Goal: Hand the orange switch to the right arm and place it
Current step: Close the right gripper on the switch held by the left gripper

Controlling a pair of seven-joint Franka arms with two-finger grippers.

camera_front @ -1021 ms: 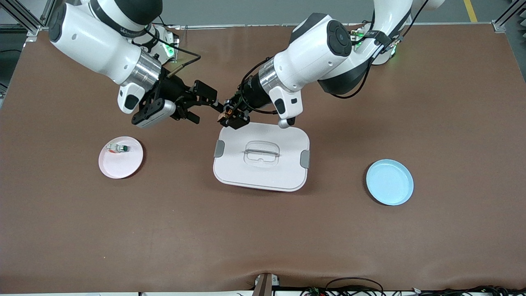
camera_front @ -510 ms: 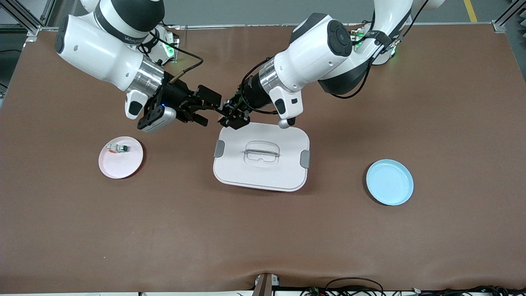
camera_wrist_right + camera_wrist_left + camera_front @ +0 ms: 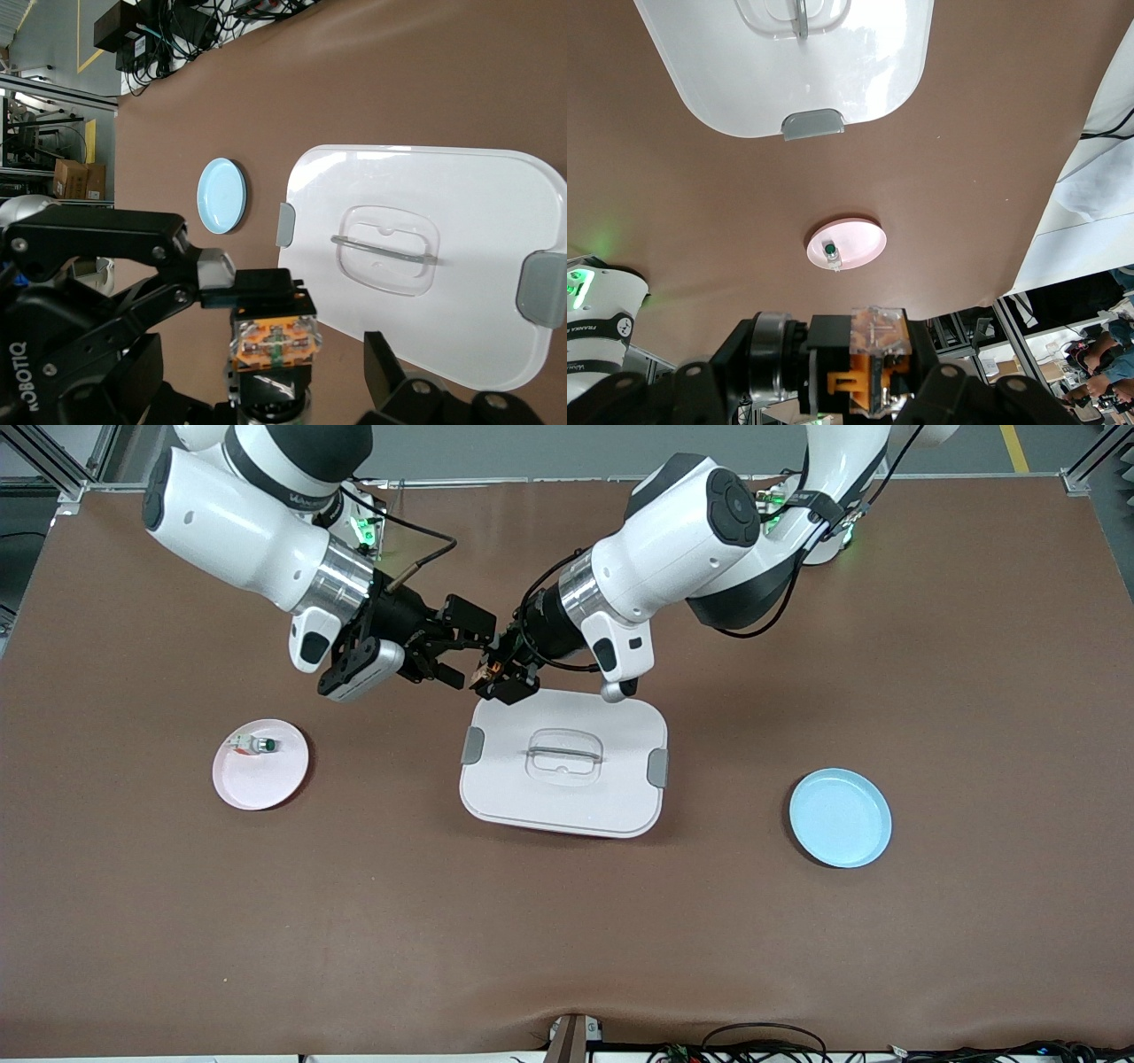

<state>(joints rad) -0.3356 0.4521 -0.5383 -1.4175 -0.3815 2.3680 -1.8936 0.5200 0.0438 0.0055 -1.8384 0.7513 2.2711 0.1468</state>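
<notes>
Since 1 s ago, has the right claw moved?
Yes. The right claw has closed in along the table toward the white lidded box and the orange switch in the left claw.

Front view: switch [image 3: 486, 670] a mere orange speck, mostly buried among both grippers' black parts. Left gripper [image 3: 503, 677] jaws in view past its own wrist. On the pink plate [image 3: 261, 779], small part [image 3: 254, 745] too tiny to make out (white, green, red only). Lidded box [image 3: 788, 62] cropped in the left wrist view.
</notes>
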